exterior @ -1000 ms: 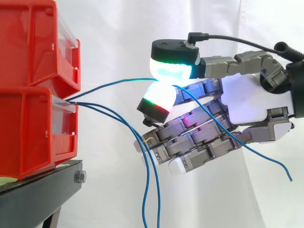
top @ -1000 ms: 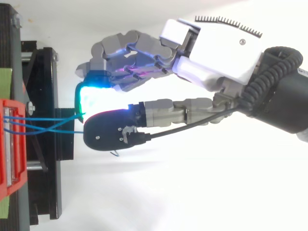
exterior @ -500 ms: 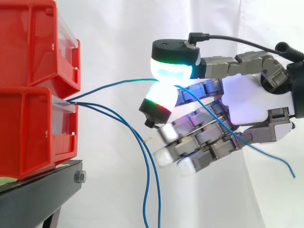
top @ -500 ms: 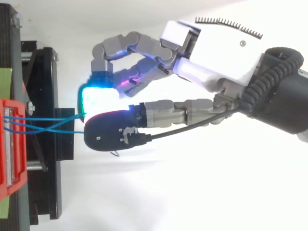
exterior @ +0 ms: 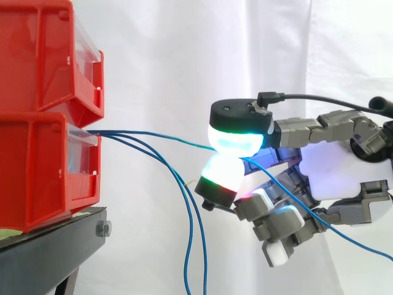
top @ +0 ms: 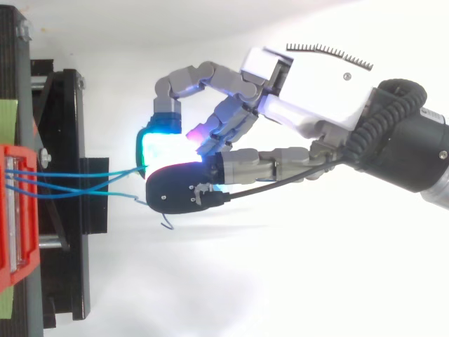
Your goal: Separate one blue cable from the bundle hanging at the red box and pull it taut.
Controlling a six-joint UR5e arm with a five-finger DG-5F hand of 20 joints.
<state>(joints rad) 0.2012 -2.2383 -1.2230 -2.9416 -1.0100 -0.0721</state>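
Observation:
Three blue cables come out of the lower red box (exterior: 43, 172) at its clear front slot. One blue cable (exterior: 153, 136) runs nearly straight from the box to my hand (exterior: 334, 175), where it is pinched between two glowing fingertips (exterior: 236, 138). Its free end trails down to the right past the palm. The other two blue cables (exterior: 187, 215) droop from the box and hang down loose. From above, the pinched cable (top: 105, 173) stretches from the red box (top: 14, 210) to the hand (top: 316, 98). The other fingers are curled under.
A second red box (exterior: 43, 55) is stacked on the lower one. Both sit on a black stand (exterior: 55, 246), seen from above as a black frame (top: 66, 189). A white curtain hangs behind.
The hand has moved right and slightly down, away from the box, with the pinched cable. That cable went from an arched curve to a nearly straight line. The lower fingers have curled in.

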